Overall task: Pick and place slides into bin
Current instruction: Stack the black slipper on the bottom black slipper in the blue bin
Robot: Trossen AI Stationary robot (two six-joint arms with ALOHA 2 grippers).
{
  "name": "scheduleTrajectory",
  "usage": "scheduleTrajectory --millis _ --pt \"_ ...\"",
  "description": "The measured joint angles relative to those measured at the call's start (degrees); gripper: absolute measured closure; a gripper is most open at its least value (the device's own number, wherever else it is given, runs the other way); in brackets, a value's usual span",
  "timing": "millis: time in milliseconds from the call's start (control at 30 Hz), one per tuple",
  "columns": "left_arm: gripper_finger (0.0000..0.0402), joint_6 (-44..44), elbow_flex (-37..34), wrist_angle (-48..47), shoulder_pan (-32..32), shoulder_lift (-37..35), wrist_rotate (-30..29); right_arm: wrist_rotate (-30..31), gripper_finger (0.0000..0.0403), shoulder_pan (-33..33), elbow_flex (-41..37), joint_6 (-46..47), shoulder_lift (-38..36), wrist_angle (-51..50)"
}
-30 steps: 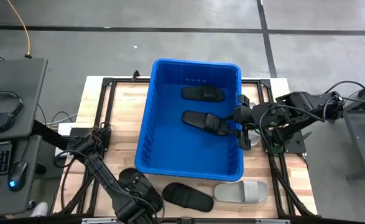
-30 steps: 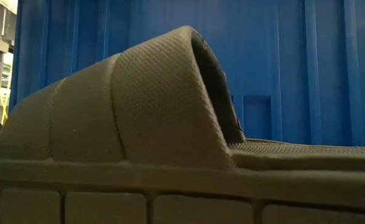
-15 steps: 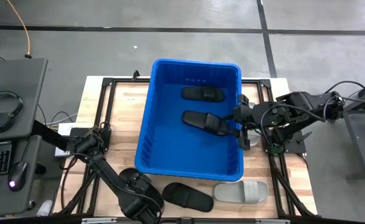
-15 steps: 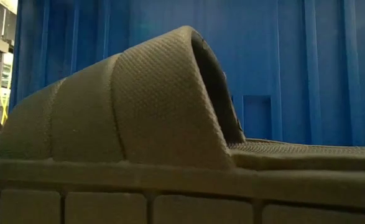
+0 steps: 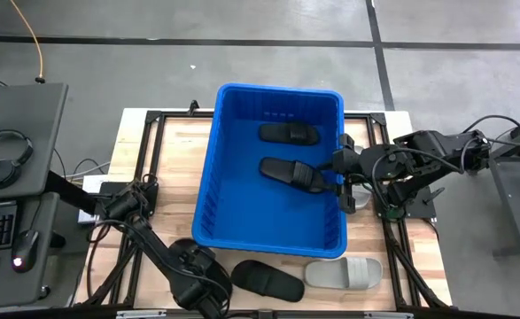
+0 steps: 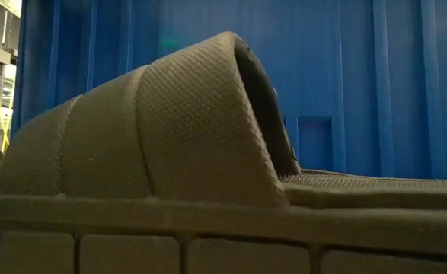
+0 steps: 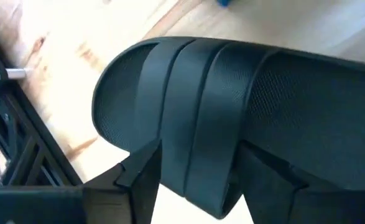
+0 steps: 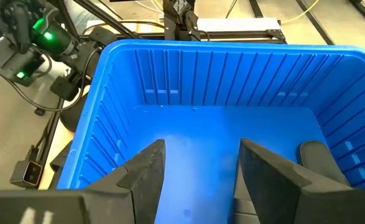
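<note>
The blue bin point(image 5: 208, 190) stands mid-table with two black slides point(image 5: 288, 134) point(image 5: 293, 173) lying on its floor. My left gripper point(image 5: 196, 264) is down at the near left over another black slide point(image 7: 232, 93) that lies on the wood. It is open, with one finger on each side of the slide's wide strap point(image 7: 198, 143). My right gripper point(image 5: 342, 173) hangs open and empty at the bin's right rim, looking into the bin point(image 8: 213, 124). A black slide point(image 5: 267, 279) and a grey slide point(image 5: 344, 272) lie on the table in front of the bin. My left gripper's fingers point(image 7: 142, 180) stand astride the strap's edge point(image 7: 201, 193) from above, across the slide, which lies on the table. Whether they touch the strap, I cannot tell.
The low view is filled by a black slide point(image 6: 170, 129) in front of the bin's blue wall point(image 6: 360, 76). A desk with headphones point(image 5: 7, 146) and a keyboard stands left of the table. The table's black frame rails point(image 5: 140, 142) run along its edges.
My left gripper has moved a little toward the table's far edge, onto the near-left black slide, and now hides most of it in the high view. The slide has stayed where it was.
</note>
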Motion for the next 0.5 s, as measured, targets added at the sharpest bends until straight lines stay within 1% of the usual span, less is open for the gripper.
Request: scheduleTrajectory --millis 133,233,500 --pt "0.0232 2.6 -3.1 3.5 0.1 0.0 2.8 0.1 0.0208 0.0 0.0 0.0 0.0 0.0" --pt "0.0236 3.1 -4.3 5.0 0.1 0.0 3.2 0.1 0.0208 0.0 0.0 0.0 0.0 0.0" --pt "0.0242 1.7 -4.7 2.3 0.0 -0.1 3.0 0.2 0.0208 0.0 0.0 0.0 0.0 0.2"
